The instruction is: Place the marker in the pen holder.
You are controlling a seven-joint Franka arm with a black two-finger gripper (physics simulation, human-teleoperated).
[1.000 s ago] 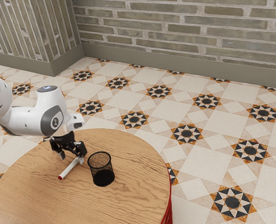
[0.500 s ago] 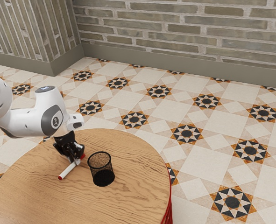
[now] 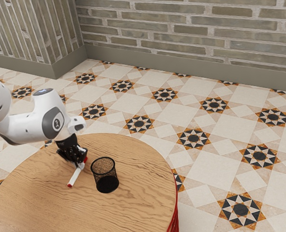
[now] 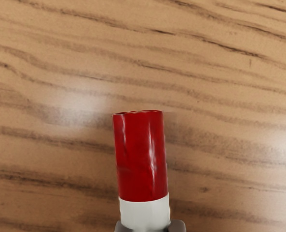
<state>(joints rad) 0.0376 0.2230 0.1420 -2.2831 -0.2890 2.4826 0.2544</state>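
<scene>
1. Claw (image 3: 79,162) is clamped on the marker (image 3: 75,176), folks. Wrist view has the grey fingertips (image 4: 177,226) snug against the white barrel from both sides, with a chunky red end (image 4: 141,157) poking out past them.
2. Marker's at a slant in the exterior view: one red end up by the claw, the white barrel angling down toward the exterior view's lower left, and a little red bit (image 3: 69,185) at the other end. Can't tell if it's touching the wood or just above it, tbh.
3. Pen holder (image 3: 104,179) is the black mesh cup, standing upright on the round wooden table (image 3: 138,203). It's near the claw, on the exterior view's right of it.
4. So yeah, the marker's outside the cup, pretty close to it.
5. White arm (image 3: 26,126) comes in from the exterior view's left.
</scene>
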